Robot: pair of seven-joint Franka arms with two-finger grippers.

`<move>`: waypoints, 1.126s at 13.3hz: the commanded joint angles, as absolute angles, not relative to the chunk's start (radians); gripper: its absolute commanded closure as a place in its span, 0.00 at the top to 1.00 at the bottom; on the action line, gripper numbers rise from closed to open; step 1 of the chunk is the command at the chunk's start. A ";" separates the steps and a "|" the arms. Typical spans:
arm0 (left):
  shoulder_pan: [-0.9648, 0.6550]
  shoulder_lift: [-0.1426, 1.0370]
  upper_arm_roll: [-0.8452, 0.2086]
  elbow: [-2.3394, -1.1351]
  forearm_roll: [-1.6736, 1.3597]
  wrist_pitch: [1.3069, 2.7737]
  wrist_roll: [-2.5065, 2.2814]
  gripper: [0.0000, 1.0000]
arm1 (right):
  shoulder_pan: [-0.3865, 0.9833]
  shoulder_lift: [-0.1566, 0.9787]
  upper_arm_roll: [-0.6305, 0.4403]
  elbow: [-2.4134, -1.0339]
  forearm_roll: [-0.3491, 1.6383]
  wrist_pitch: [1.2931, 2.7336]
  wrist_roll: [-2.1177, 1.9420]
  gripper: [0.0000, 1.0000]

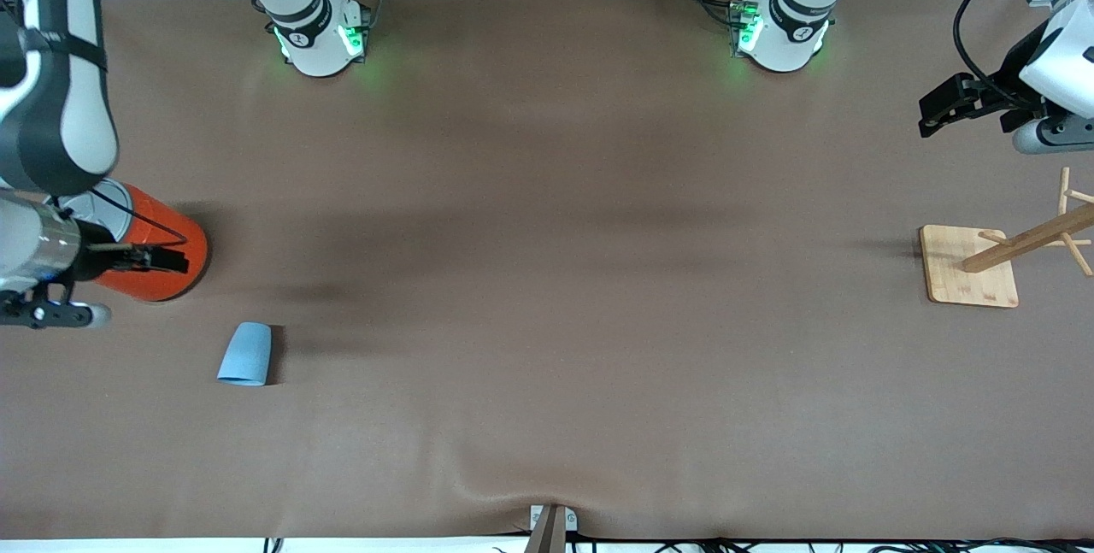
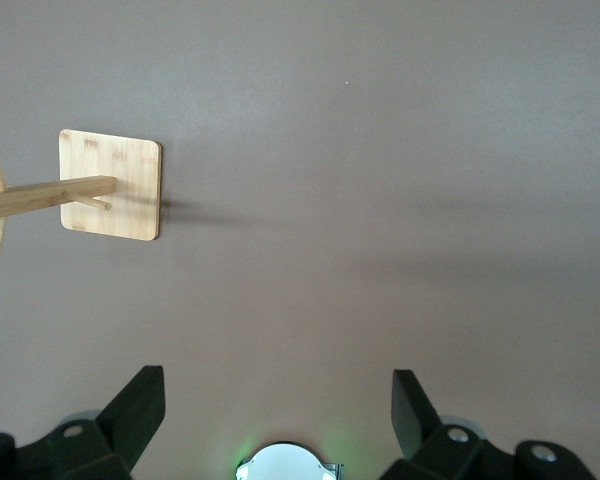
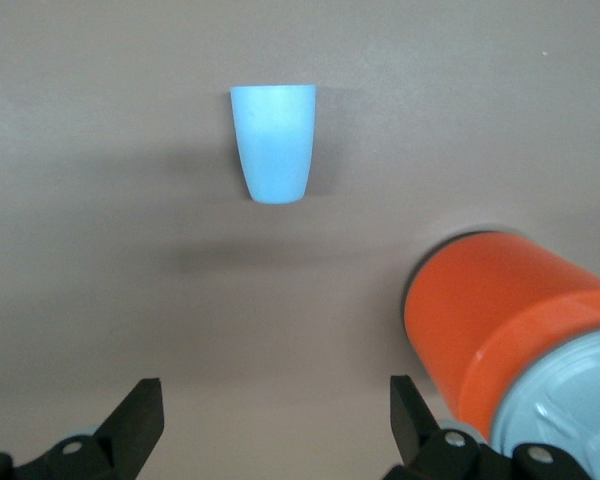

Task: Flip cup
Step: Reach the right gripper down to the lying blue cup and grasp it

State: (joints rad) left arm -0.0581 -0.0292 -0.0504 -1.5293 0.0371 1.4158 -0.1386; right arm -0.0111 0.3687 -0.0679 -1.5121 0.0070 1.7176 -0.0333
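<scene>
The light-blue cup [image 1: 245, 354] seems to lie on its side on the brown table, wide rim end toward the front camera, a little nearer to that camera than the orange can [image 1: 162, 267]. In the right wrist view the cup [image 3: 273, 142] shows no opening. My right gripper [image 1: 158, 260] hangs over the can at the right arm's end of the table. It is open and empty [image 3: 275, 400]. My left gripper [image 1: 936, 113] waits above the table at the left arm's end, open and empty [image 2: 278, 390].
The orange can with a grey lid [image 3: 510, 330] stands beside the cup, close under my right gripper. A wooden peg stand on a square base [image 1: 970, 267] stands at the left arm's end; it also shows in the left wrist view [image 2: 110, 185].
</scene>
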 commanded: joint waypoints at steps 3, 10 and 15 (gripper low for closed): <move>-0.052 -0.020 -0.052 -1.520 0.028 1.427 -0.124 1.00 | -0.017 0.414 -0.064 -1.641 0.018 1.931 -0.029 1.00; -0.061 -0.011 -0.061 -1.520 0.029 1.440 -0.141 1.00 | 0.000 0.575 -0.063 -1.646 0.020 2.173 -0.038 1.00; -0.057 -0.009 -0.061 -1.520 0.029 1.440 -0.141 1.00 | 0.031 0.629 -0.061 -1.644 0.021 2.282 -0.028 1.00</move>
